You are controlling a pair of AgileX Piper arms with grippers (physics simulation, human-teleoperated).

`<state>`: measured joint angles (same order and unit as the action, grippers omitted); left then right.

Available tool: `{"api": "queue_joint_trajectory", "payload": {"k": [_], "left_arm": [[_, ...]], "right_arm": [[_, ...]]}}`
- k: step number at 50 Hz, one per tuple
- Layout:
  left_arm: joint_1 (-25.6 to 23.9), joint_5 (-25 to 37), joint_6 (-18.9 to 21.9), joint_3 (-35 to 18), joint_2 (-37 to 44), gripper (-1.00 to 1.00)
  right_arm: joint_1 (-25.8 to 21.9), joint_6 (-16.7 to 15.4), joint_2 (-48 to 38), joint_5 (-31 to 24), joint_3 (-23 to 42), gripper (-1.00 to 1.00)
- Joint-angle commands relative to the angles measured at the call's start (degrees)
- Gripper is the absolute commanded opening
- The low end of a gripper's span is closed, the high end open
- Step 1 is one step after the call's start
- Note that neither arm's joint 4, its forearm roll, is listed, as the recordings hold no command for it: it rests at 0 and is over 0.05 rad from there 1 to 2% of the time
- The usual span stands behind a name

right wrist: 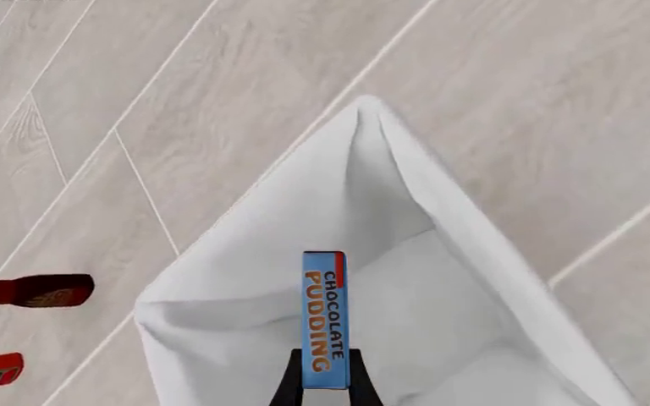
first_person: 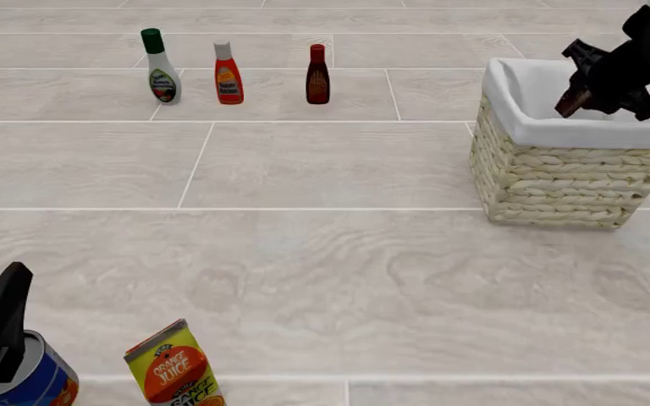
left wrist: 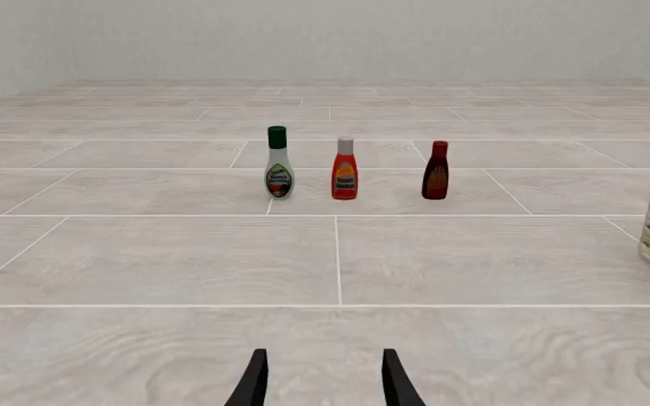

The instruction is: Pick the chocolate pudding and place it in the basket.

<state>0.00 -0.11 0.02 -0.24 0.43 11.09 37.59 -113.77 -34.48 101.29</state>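
Pudding (right wrist: 325, 317) pinched in right tool (right wrist: 325, 385), above basket (first_person: 551, 182) interior. Left tool (left wrist: 325, 381) spread, w/o load, low over surface.

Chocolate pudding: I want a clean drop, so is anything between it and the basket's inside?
Nothing visible. The right gripper holds the chocolate pudding directly over the basket, and the right wrist view shows only bare white lining beneath it.

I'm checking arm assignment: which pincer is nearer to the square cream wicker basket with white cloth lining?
Right. The right pincer holds the small blue chocolate pudding box directly above the square cream wicker basket. The left pincer sits far away, at the table's near-left corner.
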Motion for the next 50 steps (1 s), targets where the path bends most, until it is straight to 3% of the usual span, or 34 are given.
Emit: {"api": "queue_joint_trajectory", "payload": {"k": [1, 13, 14, 50], "left_arm": [[0.0, 0.0, 0.0, 0.0, 0.0, 1.00], [0.0, 0.0, 0.0, 0.0, 0.0, 1.00], [0.0, 0.0, 0.0, 0.0, 0.0, 1.00], [0.0, 0.0, 0.0, 0.0, 0.0, 1.00]], "right_arm": [[-0.3, 1.5, -1.1, 0.2, -0.2, -1.00], [-0.1, 1.3, -0.3, 1.4, -0.6, -1.00], [0.0, 1.1, 0.0, 1.3, -0.8, 1.00], [-2.2, 2.7, 0.6, 1.6, -0.8, 1.00]]}}
